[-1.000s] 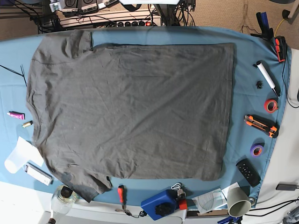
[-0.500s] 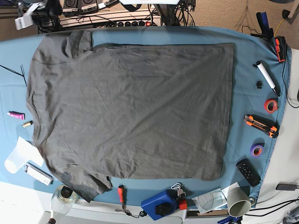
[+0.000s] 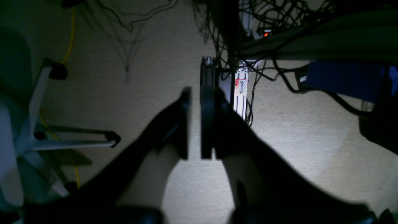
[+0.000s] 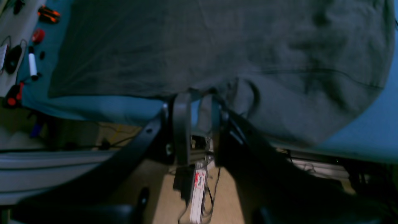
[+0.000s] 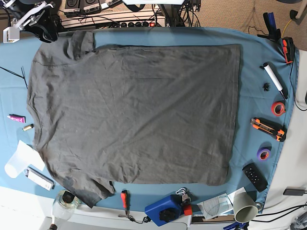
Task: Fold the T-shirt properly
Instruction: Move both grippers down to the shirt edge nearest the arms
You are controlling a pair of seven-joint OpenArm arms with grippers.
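Observation:
The dark charcoal T-shirt [image 5: 134, 110] lies spread flat on the teal table cloth [image 5: 254, 96], neck side to the left, hem to the right. My right gripper [image 5: 42, 26] hovers at the table's far left corner, just beyond the shirt's far sleeve [image 5: 81, 43]. In the right wrist view the right gripper [image 4: 199, 99] is slightly open and empty, above the table edge beside the sleeve of the shirt [image 4: 217, 46]. My left gripper [image 3: 194, 124] is off the table, over the floor, its fingers almost together and empty. It is out of the base view.
Along the right edge lie a marker [image 5: 274, 79], red tape [image 5: 278, 108], an orange knife [image 5: 267, 129], purple tape [image 5: 264, 154] and a remote [image 5: 254, 177]. A blue device [image 5: 165, 209], screwdriver [image 5: 124, 200] and cup [image 5: 244, 206] sit at the front. Paper [image 5: 19, 158] lies at the left.
My right arm has come into the base view at the far left corner and moved up and across toward the shirt's far sleeve. The shirt has not moved.

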